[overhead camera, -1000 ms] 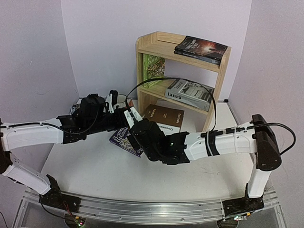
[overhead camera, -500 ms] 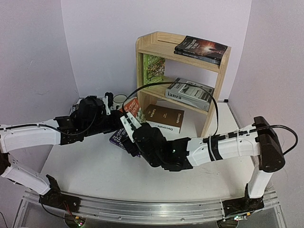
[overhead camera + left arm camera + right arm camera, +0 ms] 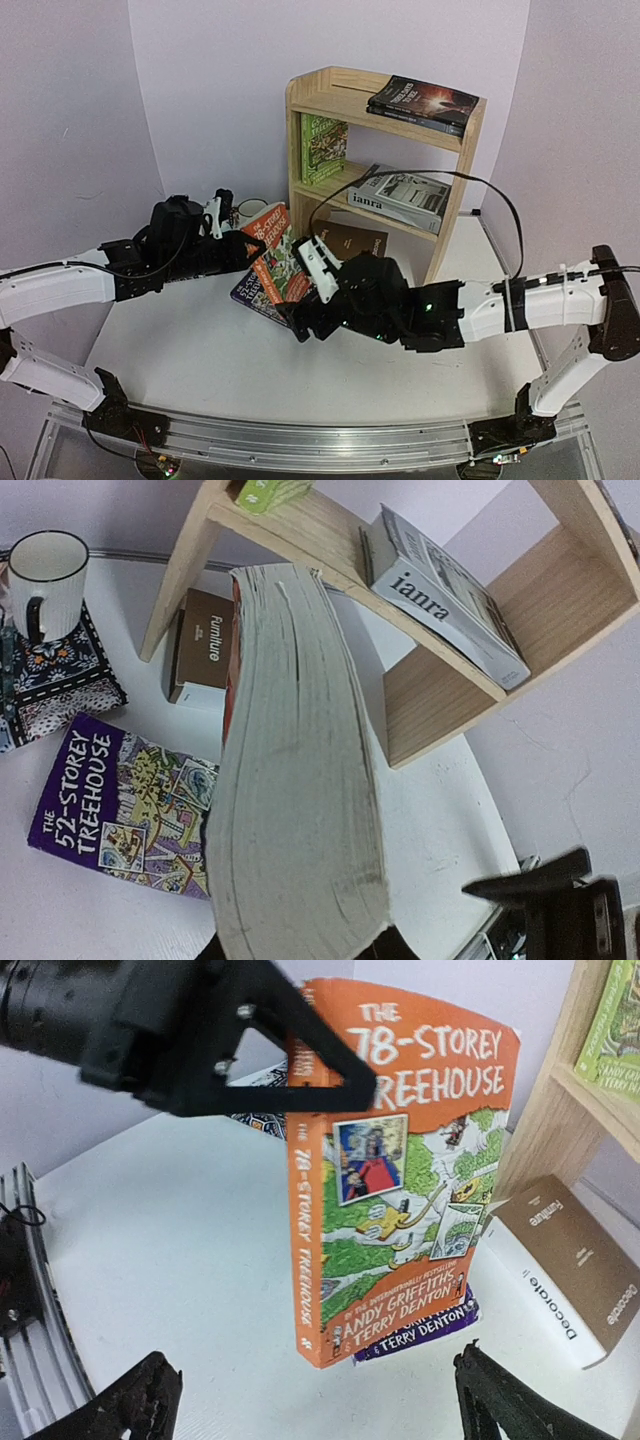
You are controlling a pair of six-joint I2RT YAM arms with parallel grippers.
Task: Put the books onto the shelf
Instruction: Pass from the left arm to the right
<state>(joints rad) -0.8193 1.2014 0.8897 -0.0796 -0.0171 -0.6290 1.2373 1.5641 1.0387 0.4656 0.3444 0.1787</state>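
Left gripper (image 3: 246, 252) is clamped narrowly on the orange book (image 3: 400, 1190), holding it upright in the air in front of the shelf (image 3: 330, 95). Right gripper (image 3: 312, 1390) gapes wide just below the book, gripping nothing. A purple book (image 3: 120, 800) and Decorate (image 3: 560, 1280) lie on the table (image 3: 200, 360). Green (image 3: 322, 148) and grey (image 3: 400, 195) books occupy the lower board and dark books (image 3: 425, 103) the top.

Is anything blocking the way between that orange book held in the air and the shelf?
Nothing visible. The brown book lies flat on the table under that path, and the open right fingers stand on the near side of the orange book, away from the shelf.
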